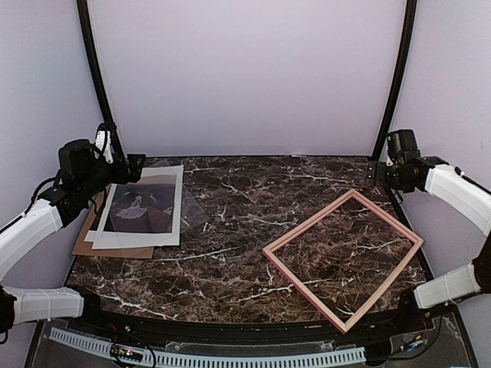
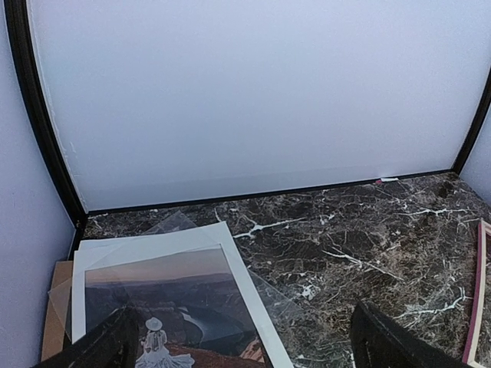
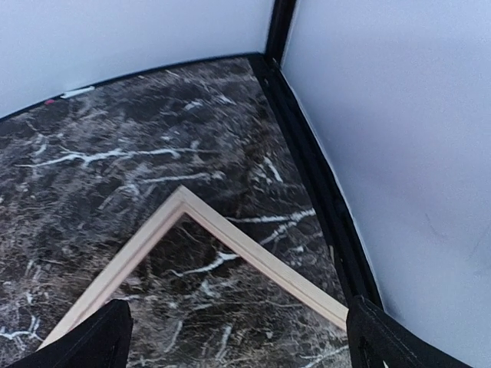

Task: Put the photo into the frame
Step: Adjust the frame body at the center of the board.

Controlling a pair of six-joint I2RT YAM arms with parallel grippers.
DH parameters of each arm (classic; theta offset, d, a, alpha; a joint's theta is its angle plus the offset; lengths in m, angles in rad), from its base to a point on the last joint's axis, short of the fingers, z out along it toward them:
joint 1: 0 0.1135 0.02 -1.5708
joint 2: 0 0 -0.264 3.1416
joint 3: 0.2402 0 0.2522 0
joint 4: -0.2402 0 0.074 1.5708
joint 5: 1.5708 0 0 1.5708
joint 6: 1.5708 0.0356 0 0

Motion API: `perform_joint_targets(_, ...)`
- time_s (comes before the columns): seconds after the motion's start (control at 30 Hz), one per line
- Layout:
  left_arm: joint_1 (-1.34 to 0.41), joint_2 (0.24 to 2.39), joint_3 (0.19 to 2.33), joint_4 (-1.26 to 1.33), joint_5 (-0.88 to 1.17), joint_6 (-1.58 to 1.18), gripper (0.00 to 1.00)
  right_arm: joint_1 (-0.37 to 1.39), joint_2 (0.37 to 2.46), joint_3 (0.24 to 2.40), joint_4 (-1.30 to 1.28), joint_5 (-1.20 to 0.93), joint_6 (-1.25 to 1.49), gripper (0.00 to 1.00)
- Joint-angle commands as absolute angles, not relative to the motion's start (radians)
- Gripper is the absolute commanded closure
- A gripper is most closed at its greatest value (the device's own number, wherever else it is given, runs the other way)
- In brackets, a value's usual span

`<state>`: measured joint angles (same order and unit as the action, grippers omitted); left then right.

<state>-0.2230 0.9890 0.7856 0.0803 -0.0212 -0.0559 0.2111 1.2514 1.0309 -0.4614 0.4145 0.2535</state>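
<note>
1. Dark fingertips of the left gripper (image 2: 245, 349) stand wide apart at the bottom of its wrist view, holding nothing. The right gripper (image 3: 238, 345) is spread just as wide and empty, above the frame's far corner.
2. The table (image 1: 230, 261) is a flat, glossy slab, dark brown marble pattern with white veins.
3. The frame (image 1: 309, 221) is a thin-edged open rectangle lying flat and turned diamond-wise toward the near right corner. It looks pink from above and paler wood from the wrist.
4. The photo (image 1: 142, 203) lies face up by the far left corner, a white-bordered sheet with a dark scene and a small figure in white.
5. Brown cardboard (image 1: 115, 250) shows beneath the photo at its left and near edges.
6. A clear sheet (image 1: 193, 211) pokes out past the photo toward the table's middle; which lies on top cannot be told.
7. The task looks to be at its start, with photo and frame well apart. The next move probably calls for the right gripper to go down to the frame's right corner alone.
</note>
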Motion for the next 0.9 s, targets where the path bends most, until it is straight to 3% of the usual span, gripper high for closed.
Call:
perform_joint_targets(0.0, -0.227, 0.971, 0.778, 0.104, -0.003, -0.06, 0.01, 0.072, 1.286, 1.002, -0.615, 0.348, 0.378, 0.01)
perform_joint_targets(0.3, -0.229, 0.945, 0.775, 0.109, 0.035, -0.077, 0.01, -0.253, 1.252, 0.794, -0.588, 0.108, 0.522, 0.01)
perform_joint_targets(0.6, -0.228, 0.918, 0.773, 0.115, 0.051, -0.084, 0.01, -0.307, 1.193, 0.737, -0.622, 0.2, 0.608, 0.01)
perform_joint_targets(0.87, -0.228, 0.905, 0.772, 0.121, 0.062, -0.092, 0.01, -0.375, 1.181, 0.595, -0.556, 0.121, 0.716, 0.04)
